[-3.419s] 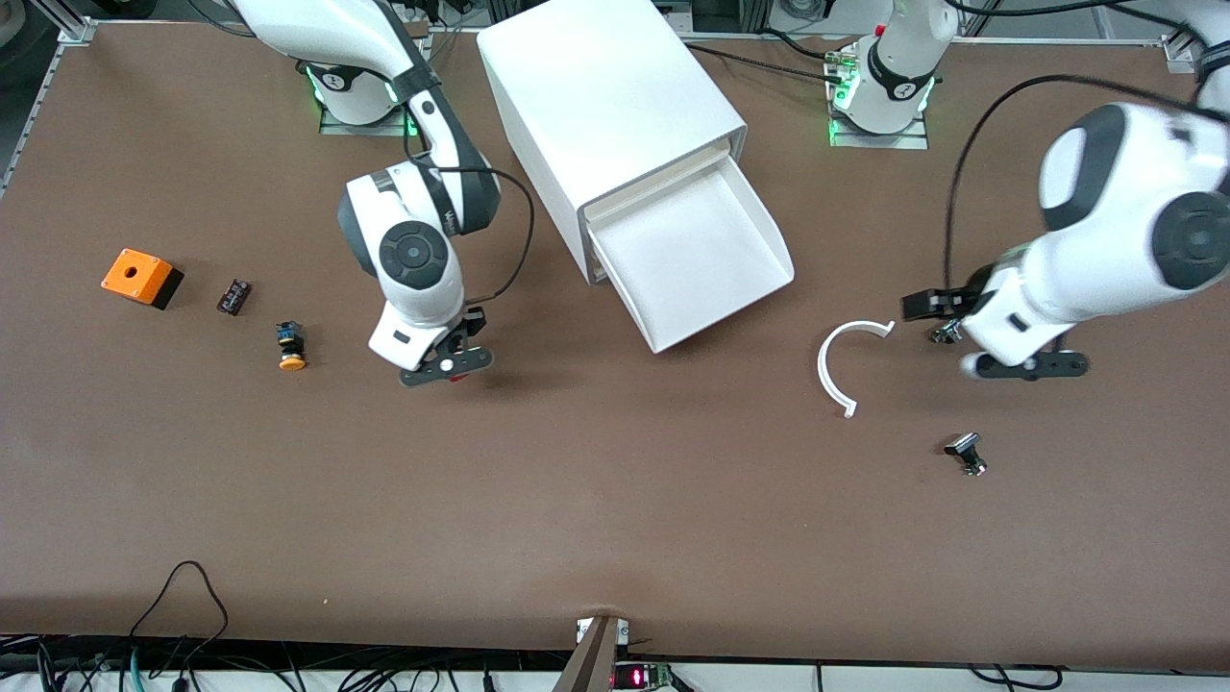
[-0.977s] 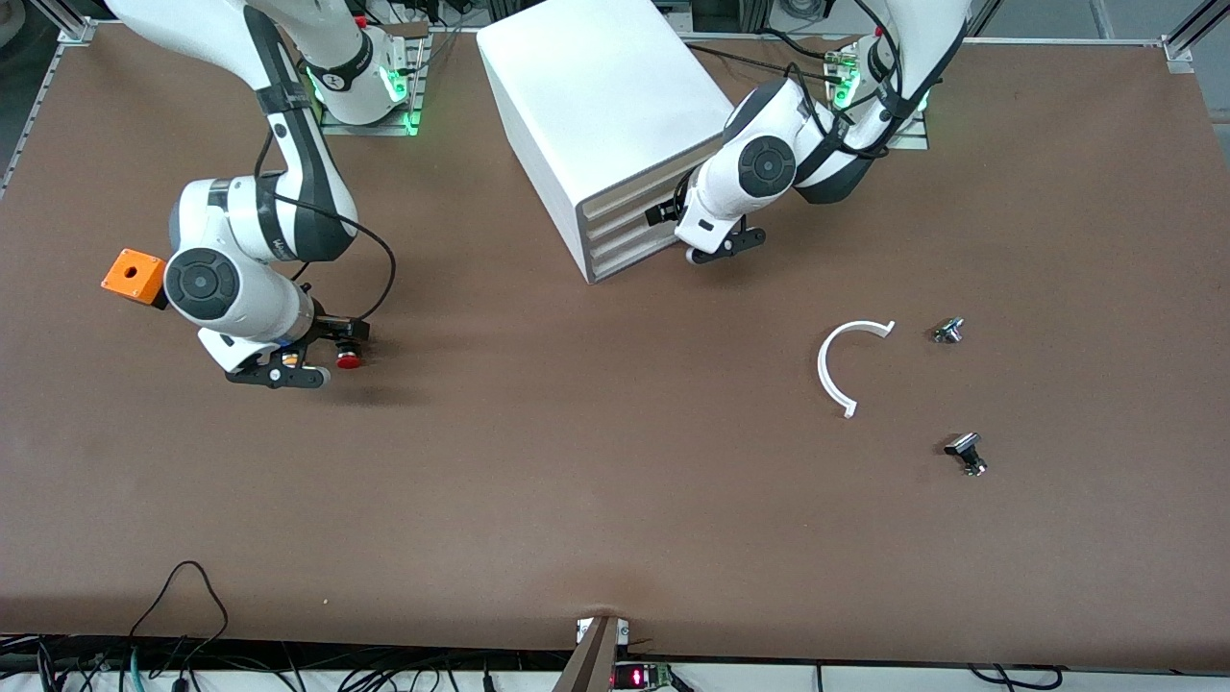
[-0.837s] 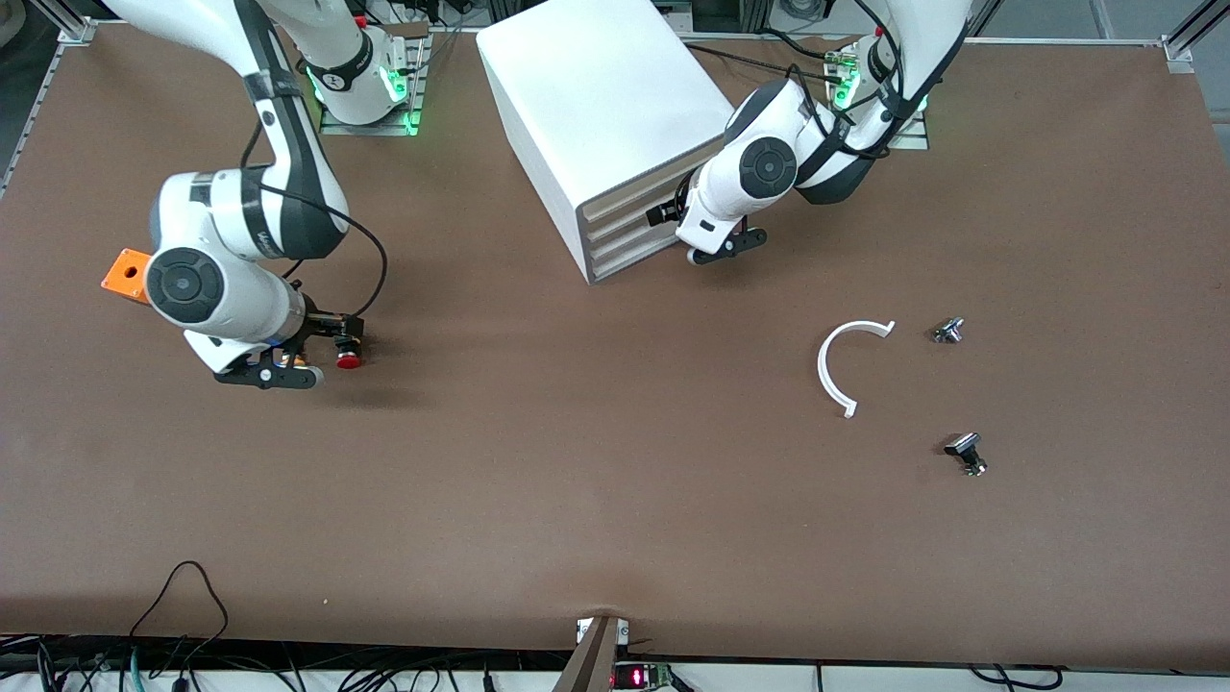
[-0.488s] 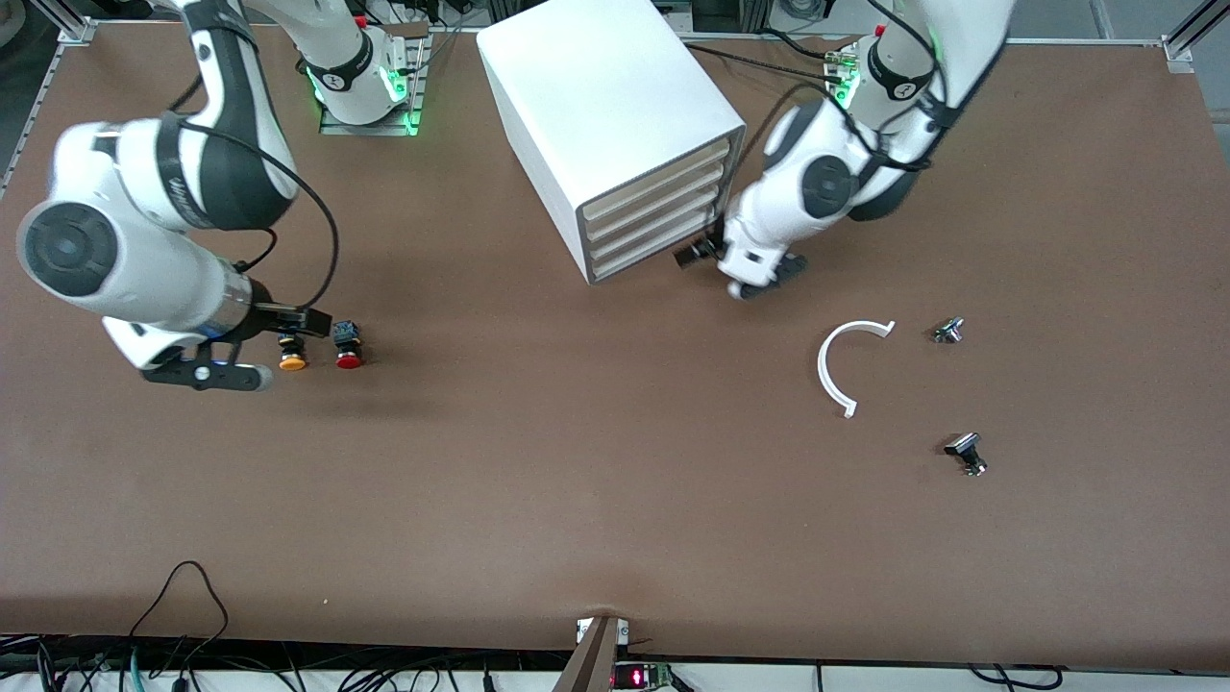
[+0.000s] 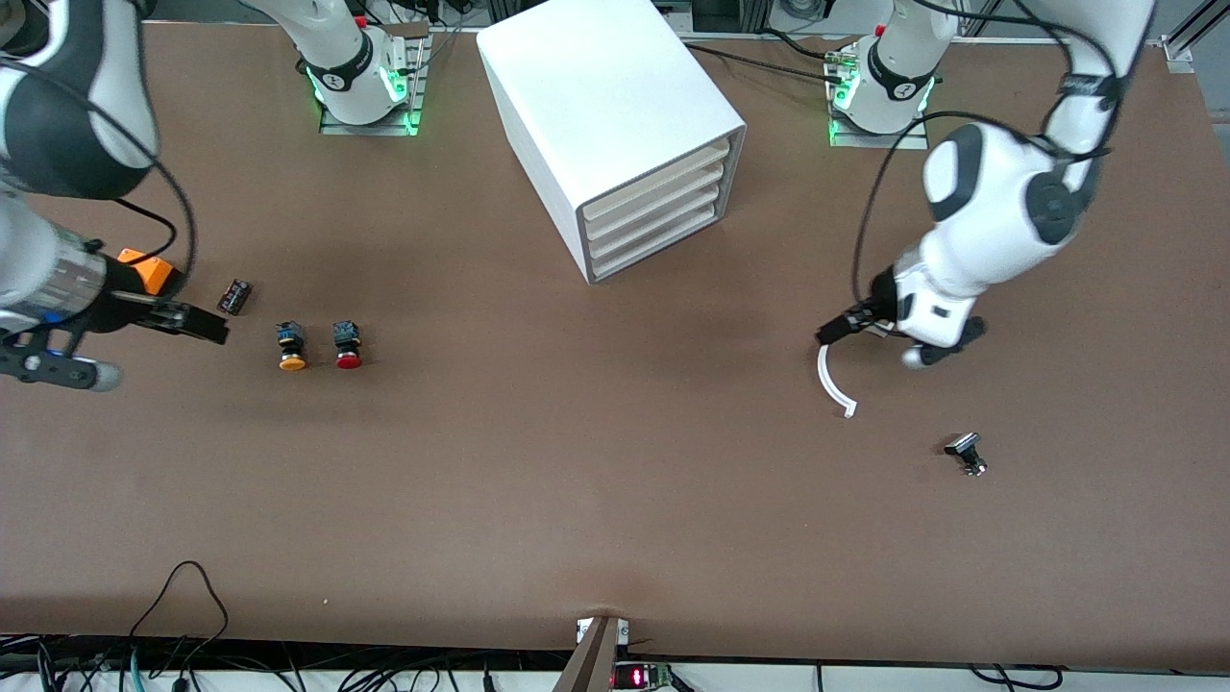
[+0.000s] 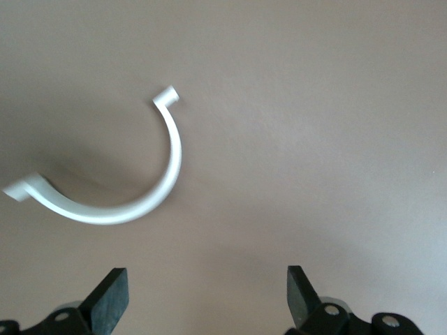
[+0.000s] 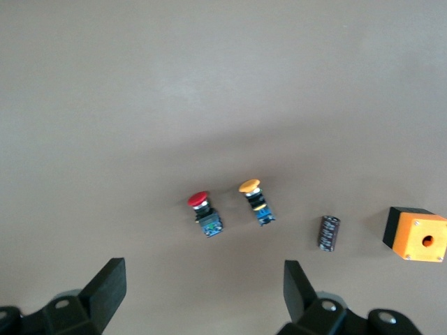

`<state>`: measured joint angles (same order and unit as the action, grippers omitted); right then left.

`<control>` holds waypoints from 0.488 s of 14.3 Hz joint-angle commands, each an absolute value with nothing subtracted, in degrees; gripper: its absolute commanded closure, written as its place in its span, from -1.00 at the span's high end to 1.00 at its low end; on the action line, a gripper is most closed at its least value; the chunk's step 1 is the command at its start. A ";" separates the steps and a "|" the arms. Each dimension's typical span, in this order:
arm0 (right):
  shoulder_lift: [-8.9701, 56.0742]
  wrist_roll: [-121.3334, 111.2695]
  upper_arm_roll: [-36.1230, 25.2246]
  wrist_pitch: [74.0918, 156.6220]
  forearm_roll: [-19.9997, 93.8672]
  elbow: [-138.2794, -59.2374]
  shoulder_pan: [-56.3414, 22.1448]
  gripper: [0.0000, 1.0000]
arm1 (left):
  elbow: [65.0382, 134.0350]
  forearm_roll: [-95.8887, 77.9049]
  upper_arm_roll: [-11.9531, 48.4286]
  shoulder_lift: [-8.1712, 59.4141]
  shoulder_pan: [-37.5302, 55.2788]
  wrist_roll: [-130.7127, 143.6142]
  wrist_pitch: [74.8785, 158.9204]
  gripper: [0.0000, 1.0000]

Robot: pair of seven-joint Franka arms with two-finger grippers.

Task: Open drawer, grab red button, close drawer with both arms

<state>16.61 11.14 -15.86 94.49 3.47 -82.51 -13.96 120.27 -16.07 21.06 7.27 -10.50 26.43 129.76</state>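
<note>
The white cabinet [image 5: 596,86] stands at the table's robot side, its four cream-fronted drawers all shut; the top drawer [image 5: 663,165] is flush with the others. The red-capped button [image 5: 347,345] lies on the table toward the right arm's end, beside the orange-yellow button [image 5: 291,347]. It also shows in the right wrist view [image 7: 203,211]. My right gripper [image 5: 154,354] is open and empty, raised over the table beside the buttons [image 7: 202,289]. My left gripper [image 5: 873,346] is open and empty over the white curved clip [image 6: 206,300].
A white curved clip [image 5: 832,381] [image 6: 133,206] lies toward the left arm's end, with a small black part [image 5: 965,452] nearer the front camera. An orange box with a hole [image 5: 146,270] [image 7: 415,234] and a small black cylinder [image 5: 233,296] [image 7: 330,232] lie near the buttons.
The drawer has been shut. The right gripper has let go of the red button beside the orange-yellow one and drawn away. The left gripper has left the cabinet front and moved over the white clip.
</note>
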 commanded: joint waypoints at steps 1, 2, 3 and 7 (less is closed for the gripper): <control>13.28 8.80 -10.82 94.56 3.96 -86.56 -6.80 1.00 | 114.64 -13.04 14.09 1.33 -9.93 14.01 117.99 1.00; 13.27 7.22 -9.24 95.01 4.04 -86.92 -4.77 1.00 | 111.83 -10.22 12.50 0.36 -9.84 11.45 114.47 1.00; 13.10 5.47 -8.18 94.92 3.96 -86.84 -4.31 1.00 | 108.93 -8.54 11.26 -0.17 -9.84 9.77 110.87 1.00; 11.69 4.40 -7.21 93.35 2.91 -86.14 -4.83 1.00 | 94.77 0.85 10.55 -0.26 -9.32 9.05 95.74 1.00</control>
<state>14.23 5.52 -8.82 94.19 3.43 -84.79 -5.12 101.21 -3.94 10.66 -1.57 -10.34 9.93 101.02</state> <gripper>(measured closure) 0.000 0.000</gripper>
